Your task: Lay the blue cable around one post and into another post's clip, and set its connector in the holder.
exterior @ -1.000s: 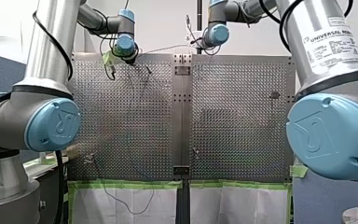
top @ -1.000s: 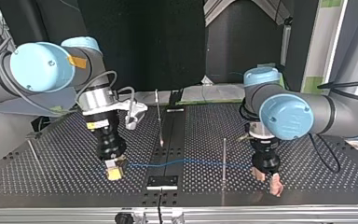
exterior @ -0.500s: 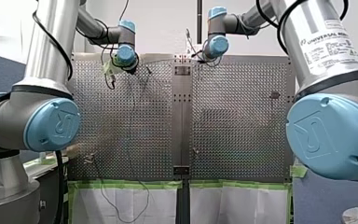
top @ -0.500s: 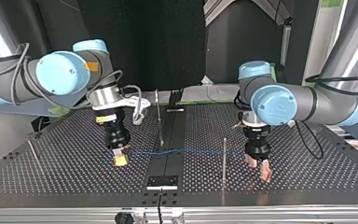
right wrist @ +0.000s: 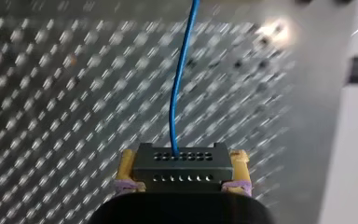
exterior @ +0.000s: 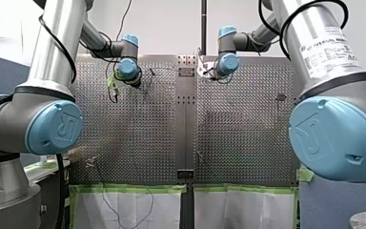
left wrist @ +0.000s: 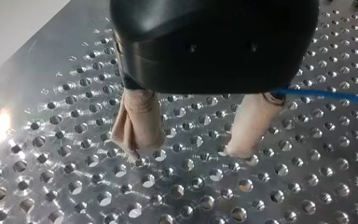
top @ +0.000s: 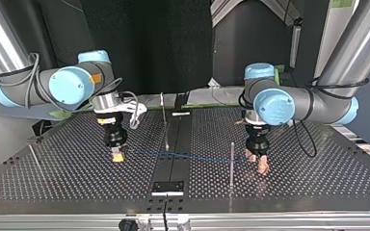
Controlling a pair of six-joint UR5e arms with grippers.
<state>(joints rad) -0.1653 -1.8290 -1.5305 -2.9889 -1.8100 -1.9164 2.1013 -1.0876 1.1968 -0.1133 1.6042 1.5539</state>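
Cable (top: pixel 188 155) runs straight and low over the perforated table (top: pixel 77 178), from the connector (right wrist: pixel 182 173) clamped between the yellow pads of my right gripper (top: pixel 118 157) to my left gripper (left wrist: pixel 189 150). The left's beige fingers (left wrist: pixel 140 121) stand apart, with the cable just beside one. A post (top: pixel 231 161) stands near my left gripper and a second post (top: pixel 164 120) behind the cable; both grippers are well in from the table's edges, with a dark backdrop (top: pixel 149 43) beyond.

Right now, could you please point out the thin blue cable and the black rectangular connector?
Thin blue cable (right wrist: pixel 175 93): right wrist view, its mid-length.
Black rectangular connector (right wrist: pixel 182 168): right wrist view, its holed face.
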